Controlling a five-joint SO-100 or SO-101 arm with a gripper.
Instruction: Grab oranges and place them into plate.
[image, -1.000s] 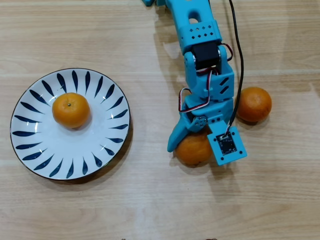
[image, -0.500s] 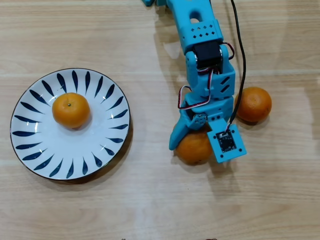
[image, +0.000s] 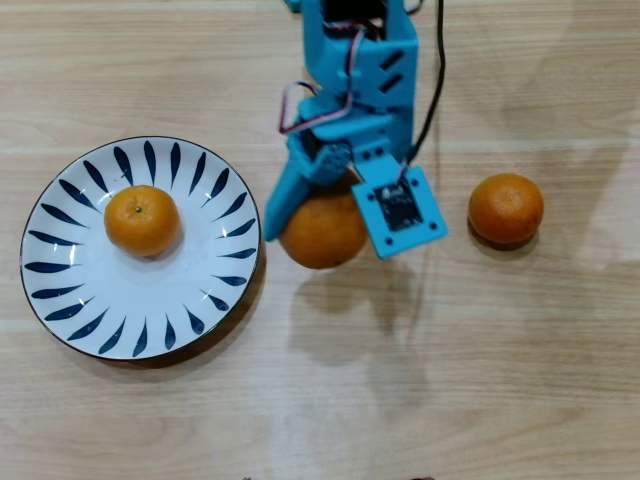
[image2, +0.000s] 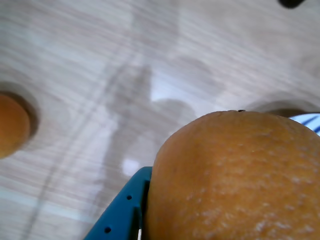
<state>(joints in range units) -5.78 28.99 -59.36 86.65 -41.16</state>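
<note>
The gripper was clamped on the largest orange, its blue fingers pressed to the fruit's sides, and the shadow cast on the wood below in the overhead view showed the fruit lifted clear of the desk. In the wrist view that orange filled the lower right, with one blue finger against its left flank. The arm reached down from the desk's top edge in the overhead view, the wrist bent so the camera board sat just right of the held fruit.

The plate lay near the desk's left edge, its right rim just beside the held orange, and 1 small orange rested on its upper middle. The rest of the plate's face was bare. A 3rd orange sat on the desk well to the right of the gripper, apart from everything; the wrist view caught it at the left edge. The lowest quarter of the desk was open wood, as was the right side beyond that fruit.
</note>
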